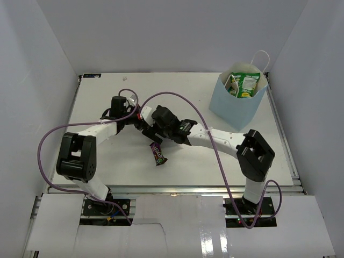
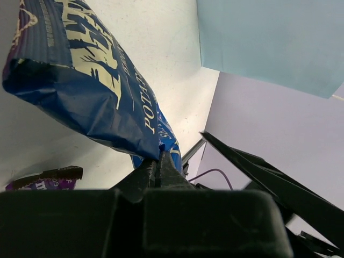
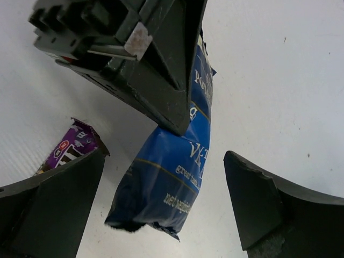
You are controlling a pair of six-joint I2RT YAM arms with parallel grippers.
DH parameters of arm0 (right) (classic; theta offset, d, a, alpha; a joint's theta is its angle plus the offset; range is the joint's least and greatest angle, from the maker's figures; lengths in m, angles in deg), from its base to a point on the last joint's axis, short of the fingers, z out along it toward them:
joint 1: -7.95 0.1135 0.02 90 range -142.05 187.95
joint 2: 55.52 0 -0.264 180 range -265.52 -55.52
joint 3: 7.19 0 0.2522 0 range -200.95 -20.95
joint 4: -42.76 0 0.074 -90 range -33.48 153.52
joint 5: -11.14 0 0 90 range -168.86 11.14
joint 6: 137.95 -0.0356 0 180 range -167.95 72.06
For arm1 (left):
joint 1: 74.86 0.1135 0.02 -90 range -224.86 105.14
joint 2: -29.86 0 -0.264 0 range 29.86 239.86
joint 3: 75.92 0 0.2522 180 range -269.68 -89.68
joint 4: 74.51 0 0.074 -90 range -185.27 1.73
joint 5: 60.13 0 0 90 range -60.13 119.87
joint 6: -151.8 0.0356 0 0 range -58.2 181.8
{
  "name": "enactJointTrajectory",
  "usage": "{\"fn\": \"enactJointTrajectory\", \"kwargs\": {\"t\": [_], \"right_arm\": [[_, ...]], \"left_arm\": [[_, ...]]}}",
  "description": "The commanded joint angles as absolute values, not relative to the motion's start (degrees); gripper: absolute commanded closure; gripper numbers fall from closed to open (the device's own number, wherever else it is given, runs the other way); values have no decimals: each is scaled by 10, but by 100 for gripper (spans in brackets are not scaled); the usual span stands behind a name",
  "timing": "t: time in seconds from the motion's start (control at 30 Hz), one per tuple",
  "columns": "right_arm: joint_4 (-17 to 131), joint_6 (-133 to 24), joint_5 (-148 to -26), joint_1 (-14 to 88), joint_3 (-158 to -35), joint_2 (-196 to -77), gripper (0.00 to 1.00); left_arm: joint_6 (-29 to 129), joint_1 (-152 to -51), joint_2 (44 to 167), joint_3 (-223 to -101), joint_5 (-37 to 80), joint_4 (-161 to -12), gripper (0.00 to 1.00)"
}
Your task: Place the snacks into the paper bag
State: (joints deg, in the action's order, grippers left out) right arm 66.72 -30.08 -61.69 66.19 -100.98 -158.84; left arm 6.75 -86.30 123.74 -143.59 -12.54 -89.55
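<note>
My left gripper (image 2: 156,164) is shut on an edge of the dark blue bag (image 2: 91,80) and holds it above the table. The same bag (image 3: 167,180) hangs between the wide-open fingers (image 3: 56,207) of my right gripper (image 3: 161,207), which do not touch it. In the top view both grippers, left (image 1: 138,119) and right (image 1: 150,130), meet at the table's middle and cover the bag. A dark purple candy bar (image 1: 158,153) lies on the table just in front of them. The light-blue paper bag (image 1: 236,105) stands upright at the back right, with green packets (image 1: 246,86) showing in its mouth.
White walls close the table on three sides. Purple cables (image 1: 177,97) loop over the table's middle from both arms. The paper bag's white cord handle (image 1: 262,56) sticks up above its rim.
</note>
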Motion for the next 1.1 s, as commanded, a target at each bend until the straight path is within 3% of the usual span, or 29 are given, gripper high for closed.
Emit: {"fn": "enactJointTrajectory", "kwargs": {"t": [0.0,0.1,0.4,0.53,0.57,0.6,0.7,0.87,1.07], "right_arm": [[650,-323,-572,666,-1027,-1611,2],[652,-333,-569,665,-1031,-1622,0],[658,-353,-575,660,-1015,-1612,43],[665,-361,-596,648,-1010,-1603,67],[668,-363,-600,646,-1010,-1601,70],[671,-365,-607,643,-1010,-1598,74],[675,-371,-632,629,-1009,-1587,82],[677,-362,-707,599,-995,-1551,91],[712,-328,-880,544,-1010,-1518,92]], "left_arm": [[55,-870,1200,-1436,-130,-868,100],[51,-872,1192,-1434,-129,-867,100],[41,-871,1170,-1422,-122,-863,100],[38,-871,1164,-1425,-114,-867,100],[39,-871,1163,-1428,-111,-870,98],[40,-871,1158,-1430,-100,-879,87],[53,-867,1146,-1443,-85,-910,68],[102,-838,1108,-1468,-52,-942,56],[179,-805,1033,-1497,-3,-993,41]]}}
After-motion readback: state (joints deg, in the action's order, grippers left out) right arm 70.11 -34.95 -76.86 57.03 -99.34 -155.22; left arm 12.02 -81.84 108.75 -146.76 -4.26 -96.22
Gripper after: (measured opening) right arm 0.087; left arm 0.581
